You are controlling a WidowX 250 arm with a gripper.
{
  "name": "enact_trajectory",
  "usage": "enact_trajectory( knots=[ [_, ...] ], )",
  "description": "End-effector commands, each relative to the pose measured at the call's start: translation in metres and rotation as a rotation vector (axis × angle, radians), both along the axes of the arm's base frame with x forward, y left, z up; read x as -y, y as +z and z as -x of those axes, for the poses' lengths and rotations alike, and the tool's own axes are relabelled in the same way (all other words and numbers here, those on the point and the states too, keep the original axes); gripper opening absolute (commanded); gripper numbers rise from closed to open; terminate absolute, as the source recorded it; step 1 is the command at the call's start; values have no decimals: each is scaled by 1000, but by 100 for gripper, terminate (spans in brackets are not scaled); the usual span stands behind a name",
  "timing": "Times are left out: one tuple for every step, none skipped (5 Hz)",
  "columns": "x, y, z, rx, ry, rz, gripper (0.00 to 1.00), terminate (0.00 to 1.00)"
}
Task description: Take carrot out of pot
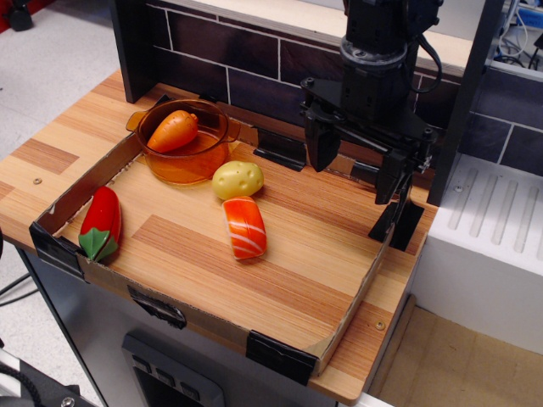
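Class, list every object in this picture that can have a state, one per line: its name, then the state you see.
carrot: lying inside the pot
pot: upright, holding the carrot
potato: on the board, beside the pot
salmon sushi: lying on the board
red pepper: lying on its side, near the left wall
gripper: open, empty, raised above the board

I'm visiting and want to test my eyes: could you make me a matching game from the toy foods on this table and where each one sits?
Things:
1. carrot
2. potato
3. red pepper
4. salmon sushi

Places:
A. near the tray's left edge
B. inside the pot
C. middle of the tray, in front of the potato
D. just right of the pot

Pairs: 1-B, 2-D, 3-A, 4-C
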State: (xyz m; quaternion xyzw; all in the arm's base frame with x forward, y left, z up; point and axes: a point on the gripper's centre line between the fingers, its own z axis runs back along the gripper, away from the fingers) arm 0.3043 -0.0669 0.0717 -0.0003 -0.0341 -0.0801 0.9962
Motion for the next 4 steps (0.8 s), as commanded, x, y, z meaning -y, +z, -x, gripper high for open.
enact_trajectory(
  knots=[
    [0, 0, 0, 0, 0, 0, 100, 0],
    [-28, 31, 4, 27, 24, 86, 100, 0],
    [-63, 52, 5, 77, 38, 109, 100, 0],
    [-98, 58, 3, 93, 27, 93, 100, 0]
  ],
)
